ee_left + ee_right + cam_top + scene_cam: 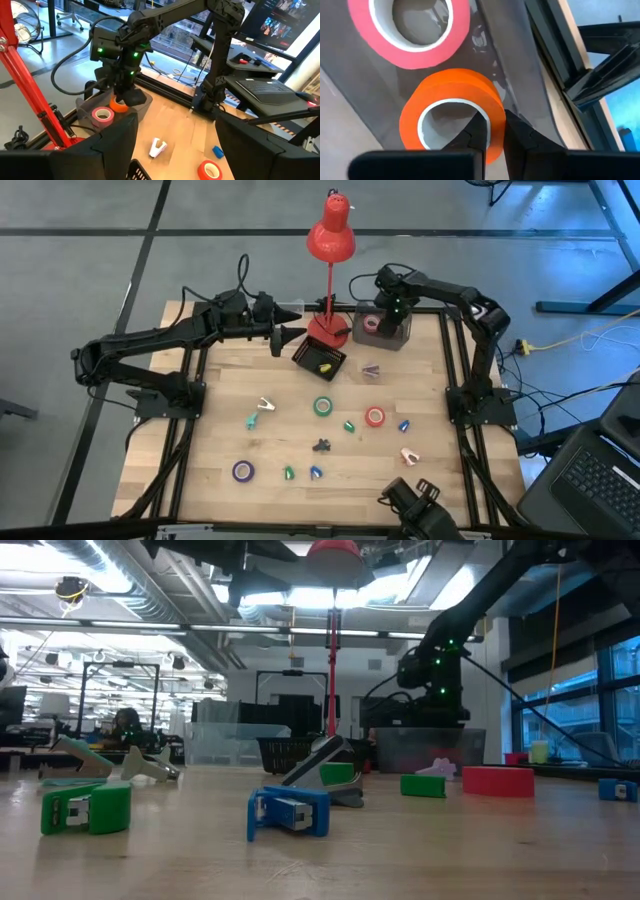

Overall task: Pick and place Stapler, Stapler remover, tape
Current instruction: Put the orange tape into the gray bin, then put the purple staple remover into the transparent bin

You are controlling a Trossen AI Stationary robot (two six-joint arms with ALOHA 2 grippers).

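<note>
Right gripper [492, 131] pinches orange tape [451, 112] (apparently over the bin [395, 332]).

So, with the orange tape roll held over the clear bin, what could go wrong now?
1. The right gripper pinches only the wall of the orange ring-shaped tape roll; its jaws are shut on a thin edge, so the roll may twist or slip.
2. A pink ring-shaped tape roll already lies in the clear plastic bin, very close. The orange one may land on it and end up tilted.
3. The red desk lamp stands beside the bin, so a wide retreat could hit it.
</note>
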